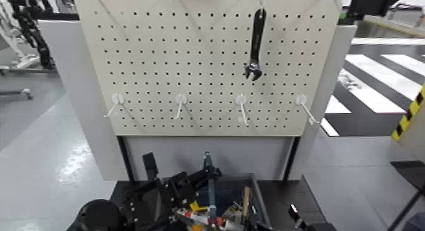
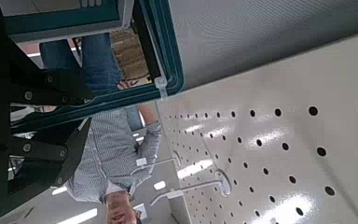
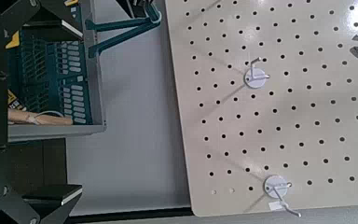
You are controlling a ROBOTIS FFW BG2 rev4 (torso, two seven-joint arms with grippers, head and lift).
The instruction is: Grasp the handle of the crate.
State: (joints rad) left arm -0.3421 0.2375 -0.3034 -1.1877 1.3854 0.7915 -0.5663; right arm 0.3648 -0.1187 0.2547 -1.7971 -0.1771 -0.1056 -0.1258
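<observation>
Left hand low at front centre, open, fingers parted on either side of a teal bar of the handle; bar in the gap, not clamped. Upright over the middle of the crate in the head view, just right of the left hand. Crate at the bottom edge of the head view, directly below the pegboard, with wooden-handled and yellow-handled tools inside.

Right hand to the right of the crate, low, spread wide and holding nothing. Crate wall facing it across a clear gap, handle beyond the near rim.

Pegboard upright behind the crate, lower edge above the crate rim, blank white panel between the two. Four white hooks in a row near the lower edge, all bare. Black wrench hanging at upper right, well above the crate.

Open grey floor left of the pegboard stand; open floor on the right also, with black and white striping farther out. Person in a plaid shirt visible past the handle in the left wrist view.
</observation>
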